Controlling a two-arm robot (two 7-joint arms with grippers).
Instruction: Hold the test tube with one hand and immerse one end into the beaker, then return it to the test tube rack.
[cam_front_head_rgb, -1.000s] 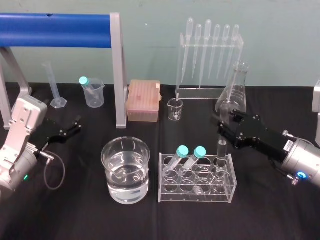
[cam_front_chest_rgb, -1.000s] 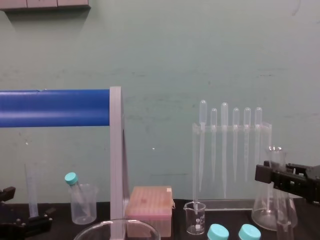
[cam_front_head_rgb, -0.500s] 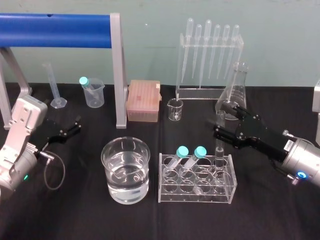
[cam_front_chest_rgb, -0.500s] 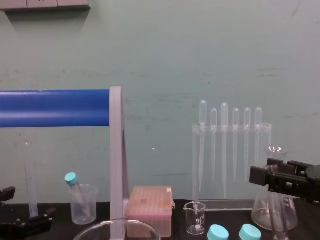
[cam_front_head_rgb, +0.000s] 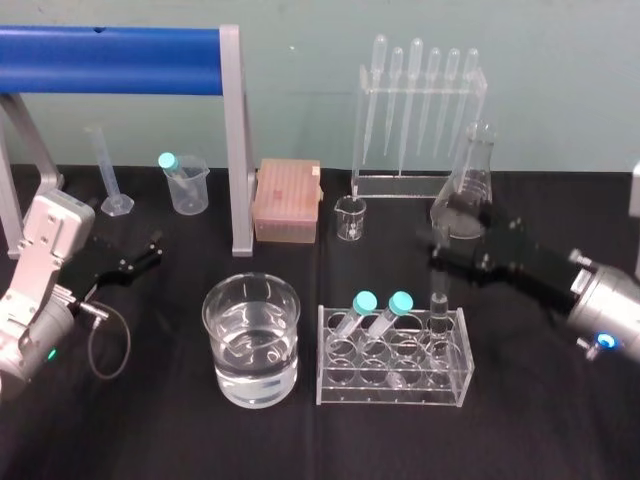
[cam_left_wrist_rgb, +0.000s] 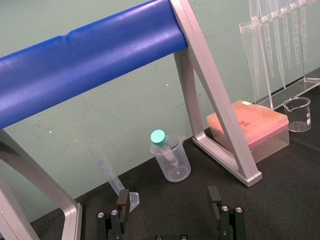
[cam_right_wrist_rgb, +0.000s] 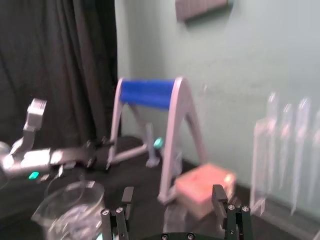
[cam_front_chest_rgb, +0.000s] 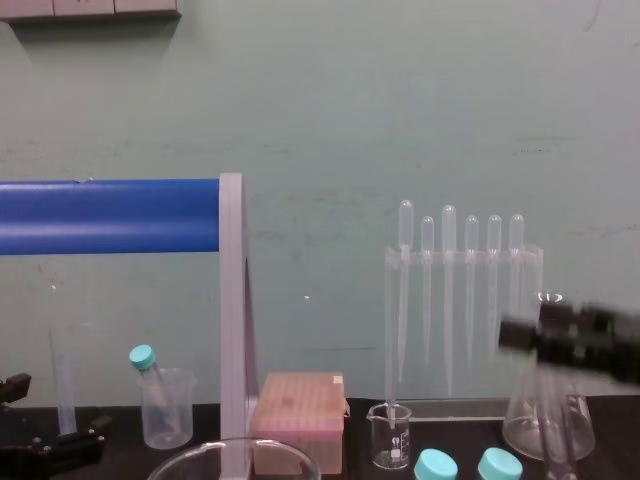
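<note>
Test tube (cam_front_head_rgb: 438, 310) is standing in the back-right slot of the rack (cam_front_head_rgb: 393, 385), as our head view is showing. The wrist view is showing our right gripper (cam_right_wrist_rgb: 173, 194) wide apart and empty, hovering just behind the rack. Our left gripper (cam_left_wrist_rgb: 168, 197) is idling, fingers apart, far left. The beaker (cam_front_head_rgb: 251, 340) is holding clear liquid, the rack 2 teal-capped tubes (cam_front_head_rgb: 366, 302).

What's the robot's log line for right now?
test tube: standing in rack, right end | right gripper: open, raised nearby | left gripper: open, parked left | beaker: left of rack
</note>
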